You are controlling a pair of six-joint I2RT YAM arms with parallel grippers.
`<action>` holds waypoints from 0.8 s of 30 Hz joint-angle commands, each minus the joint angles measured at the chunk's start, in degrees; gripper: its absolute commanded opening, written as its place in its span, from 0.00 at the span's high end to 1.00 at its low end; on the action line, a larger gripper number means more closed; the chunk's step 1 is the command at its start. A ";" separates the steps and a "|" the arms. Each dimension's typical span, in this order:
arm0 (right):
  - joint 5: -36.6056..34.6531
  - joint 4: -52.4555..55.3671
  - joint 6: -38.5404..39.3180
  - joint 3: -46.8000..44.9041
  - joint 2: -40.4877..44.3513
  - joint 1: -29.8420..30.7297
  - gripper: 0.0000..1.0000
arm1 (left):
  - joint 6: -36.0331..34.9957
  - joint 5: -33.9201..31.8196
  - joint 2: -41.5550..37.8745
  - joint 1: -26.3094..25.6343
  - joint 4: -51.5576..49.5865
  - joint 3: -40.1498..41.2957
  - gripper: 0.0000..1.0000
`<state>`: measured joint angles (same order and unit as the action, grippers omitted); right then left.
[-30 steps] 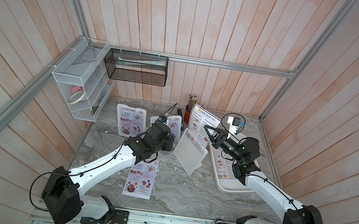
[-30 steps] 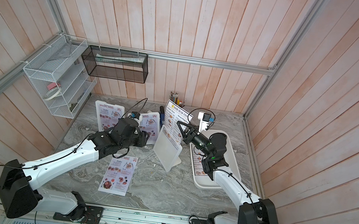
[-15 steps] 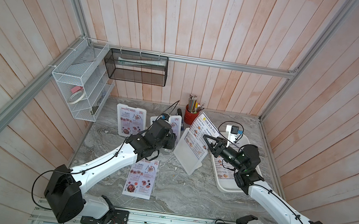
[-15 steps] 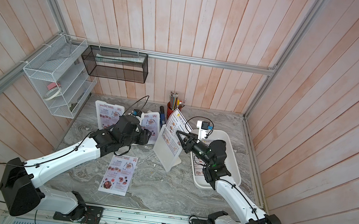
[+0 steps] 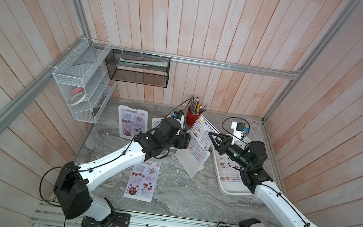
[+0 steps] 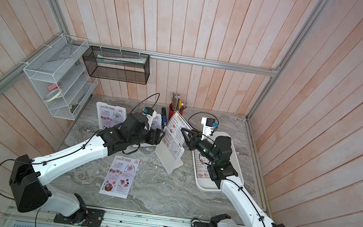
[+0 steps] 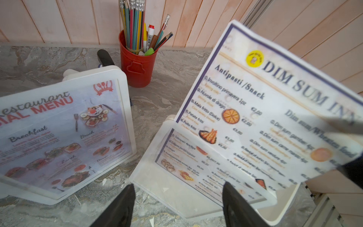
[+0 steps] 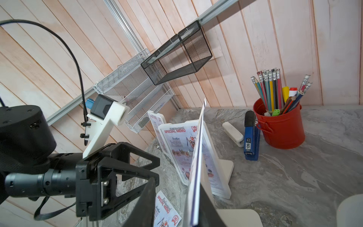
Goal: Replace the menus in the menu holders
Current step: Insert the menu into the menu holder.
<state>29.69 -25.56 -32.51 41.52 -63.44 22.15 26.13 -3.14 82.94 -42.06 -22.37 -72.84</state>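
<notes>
A blue-bordered Dim Sum Inn menu (image 5: pixel 201 136) (image 7: pixel 275 110) stands tilted, its lower part inside the middle menu holder (image 5: pixel 189 162) (image 7: pixel 176 188). My right gripper (image 5: pixel 211 138) (image 8: pixel 176 180) is open at the sheet's upper edge. The sheet (image 8: pixel 197 157) rests against one finger, with a gap to the other. My left gripper (image 5: pixel 186 141) (image 7: pixel 178 184) is open just left of the holder's upper part, gripping nothing. Two more menu holders (image 5: pixel 131 122) (image 5: pixel 156 122) with Special Menu sheets stand at the back left. A loose Special Menu (image 5: pixel 143 180) lies flat in front.
A white tray (image 5: pixel 232 190) with Dim Sum sheets lies under my right arm. A red pencil cup (image 5: pixel 192 118), a blue stapler (image 8: pixel 250 137) and a small white object (image 8: pixel 232 133) stand at the back. A white wire rack (image 5: pixel 78 93) and a black mesh basket (image 5: pixel 138 68) hang on the walls.
The Dim Sum Inn menu has come further down into the middle holder. My right gripper has opened off the sheet and the left gripper's jaws have widened.
</notes>
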 commanded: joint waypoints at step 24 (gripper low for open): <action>-3.32 5.86 3.90 -0.97 2.56 0.45 0.74 | -2.06 5.06 7.40 -0.73 0.44 -13.31 0.00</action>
<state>25.21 -19.90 -28.95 38.79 -59.44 22.83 24.95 1.67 89.47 -42.48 -21.23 -83.99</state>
